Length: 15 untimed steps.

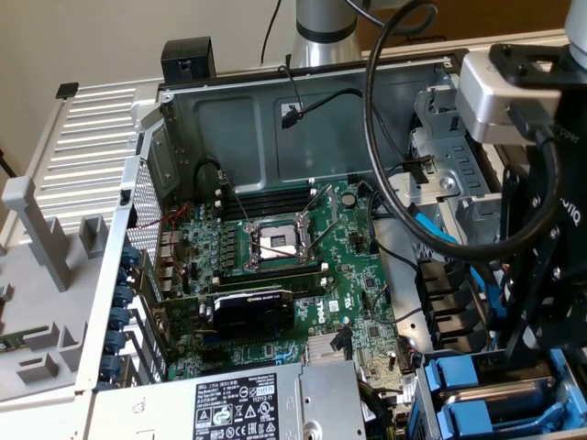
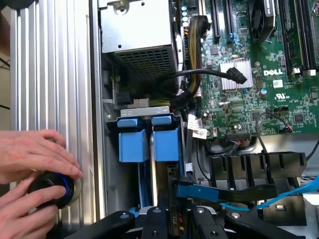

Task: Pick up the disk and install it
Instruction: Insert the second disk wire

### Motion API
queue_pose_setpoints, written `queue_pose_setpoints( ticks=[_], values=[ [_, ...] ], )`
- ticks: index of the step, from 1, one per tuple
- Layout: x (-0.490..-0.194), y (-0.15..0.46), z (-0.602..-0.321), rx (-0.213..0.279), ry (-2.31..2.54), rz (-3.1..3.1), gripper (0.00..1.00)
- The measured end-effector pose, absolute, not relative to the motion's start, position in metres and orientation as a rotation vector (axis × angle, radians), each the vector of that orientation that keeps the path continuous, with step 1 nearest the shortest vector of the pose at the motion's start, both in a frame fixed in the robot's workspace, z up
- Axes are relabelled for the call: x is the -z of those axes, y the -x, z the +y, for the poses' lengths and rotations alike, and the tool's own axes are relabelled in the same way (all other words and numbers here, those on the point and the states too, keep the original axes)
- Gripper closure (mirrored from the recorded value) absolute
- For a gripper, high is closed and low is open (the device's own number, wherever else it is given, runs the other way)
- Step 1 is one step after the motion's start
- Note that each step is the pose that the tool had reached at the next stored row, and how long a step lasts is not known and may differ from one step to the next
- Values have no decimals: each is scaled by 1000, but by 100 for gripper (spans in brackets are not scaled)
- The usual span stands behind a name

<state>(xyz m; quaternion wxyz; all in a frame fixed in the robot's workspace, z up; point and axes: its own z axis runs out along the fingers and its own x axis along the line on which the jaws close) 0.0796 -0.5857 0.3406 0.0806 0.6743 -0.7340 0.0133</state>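
two bright blue plastic carrier fronts stand side by side in the drive bay (image 2: 112, 149) at the corner of the open computer case, just beside the silver power-supply box (image 2: 139, 30). the one nearer the pincer (image 2: 174, 223) is taken here for the disk (image 2: 166, 144). what shows of it in the wrist view is its blue frame, a squarish block with a lighter tab on the end towards the power supply. its label is hidden, and whether it is fully seated cannot be told. in the exterior view the disk (image 1: 456, 383) shows as blue frame pieces with a strip of grey metal between them, low in the corner of the case at the exterior view's right. the pincer (image 1: 525, 353) hangs close over it on the black arm. whether the pincer is wide or narrow, or grips anything, cannot be told. the wrist view takes in a person's hands (image 2: 35, 159) on the ribbed grey counter (image 2: 50, 74) outside the case wall, closed around a round black knob (image 2: 50, 191) with a blue ring. it also shows a flat blue cable (image 2: 199, 191) lying across black plastic guides. the exterior view gives the wider layout: the green motherboard (image 1: 275, 266) with its bare processor socket (image 1: 275, 243), and black cables (image 1: 376, 119) looping down to the arm.
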Motion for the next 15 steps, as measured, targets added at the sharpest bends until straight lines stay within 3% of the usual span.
queue_pose_setpoints(
  ticks=[15],
  values=[
    [-363,-79,-585,-52,-2011,-2190,76]
  ],
)
